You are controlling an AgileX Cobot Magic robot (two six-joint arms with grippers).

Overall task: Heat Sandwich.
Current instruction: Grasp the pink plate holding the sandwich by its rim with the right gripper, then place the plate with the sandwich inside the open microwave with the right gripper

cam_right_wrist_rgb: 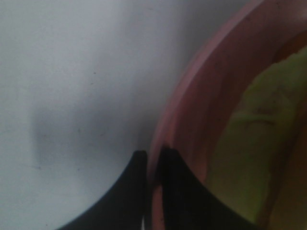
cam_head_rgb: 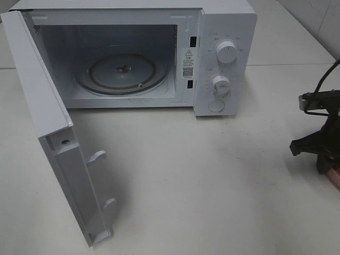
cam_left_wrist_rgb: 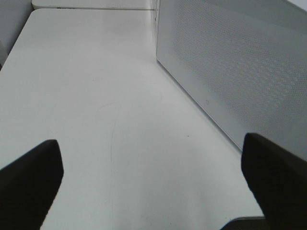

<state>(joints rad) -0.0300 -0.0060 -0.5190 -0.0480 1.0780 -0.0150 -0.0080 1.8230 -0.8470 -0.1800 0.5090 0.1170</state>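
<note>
The sandwich [cam_right_wrist_rgb: 261, 134] appears only in the right wrist view, as a yellow-green and pale mass lying on a round pink plate [cam_right_wrist_rgb: 201, 96]. My right gripper [cam_right_wrist_rgb: 152, 189] is shut on that plate's rim, with one dark finger on each side of the edge. In the exterior high view the right arm [cam_head_rgb: 319, 143] sits at the far right edge, and a sliver of the plate [cam_head_rgb: 336, 178] peeks out below it. My left gripper [cam_left_wrist_rgb: 153, 187] is open over bare table with nothing between its fingers, beside the microwave door.
A white microwave [cam_head_rgb: 226, 32] stands at the back with its cavity open and its glass turntable [cam_head_rgb: 122, 71] bare. Its door [cam_head_rgb: 48, 122] swings out to the front left. Two knobs and a button sit on its right panel. The door's perforated panel [cam_left_wrist_rgb: 240, 72] rises beside the left gripper.
</note>
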